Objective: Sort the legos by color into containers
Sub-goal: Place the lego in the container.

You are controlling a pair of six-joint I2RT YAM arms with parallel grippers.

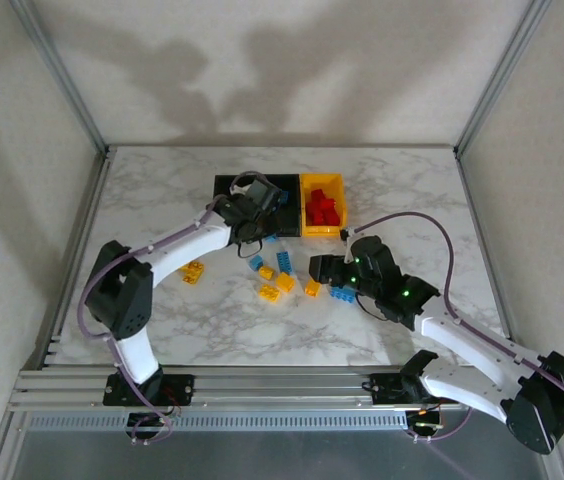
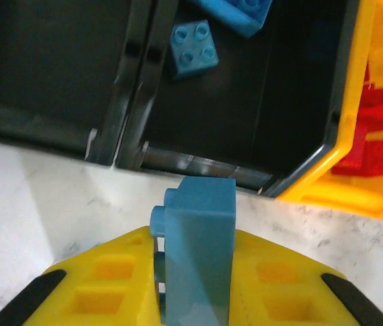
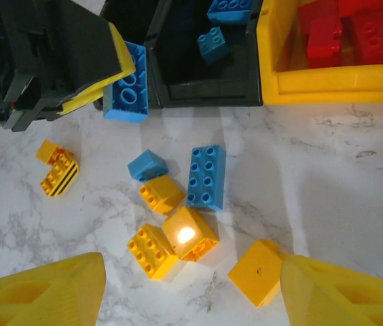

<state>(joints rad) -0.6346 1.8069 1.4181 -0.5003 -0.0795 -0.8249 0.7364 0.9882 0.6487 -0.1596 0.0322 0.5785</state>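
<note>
Top view first. The marble counter (image 1: 162, 320) has three bins side by side at the far middle: left black bin (image 1: 222, 185), middle black bin (image 1: 290, 190), and yellow bin (image 1: 322, 232) on the right with red bricks (image 1: 323, 207) piled in it. The left tool (image 1: 258, 222) is at the near edge of the black bins. The right tool (image 1: 320, 268) hovers by the loose bricks, which are scattered on the counter just in front of the bins. There are a few yellow ones (image 1: 270, 293), some blue ones (image 1: 284, 262), and a lone yellow brick (image 1: 194, 272) off to the left.

From the left wrist, the left tool (image 2: 195, 272) is pinching the held blue brick (image 2: 202, 210) on end between its yellow fingers (image 2: 110, 278), studs pointing left. The brick is over the counter, just short of the middle black bin's near wall. Two blue bricks (image 2: 193, 47) lie inside that bin. The yellow bin is at the right edge, with red showing inside.

From the right wrist, the right tool (image 3: 191, 272) is spread wide and has nothing pinched. Below it on the counter are a long blue brick (image 3: 206, 176), a small blue brick (image 3: 147, 165) and three yellow bricks bunched together (image 3: 152, 251). A flat yellow brick (image 3: 258, 272) sits just beside one finger. The left tool shows up top left with its brick at the black bins' near edge.
</note>
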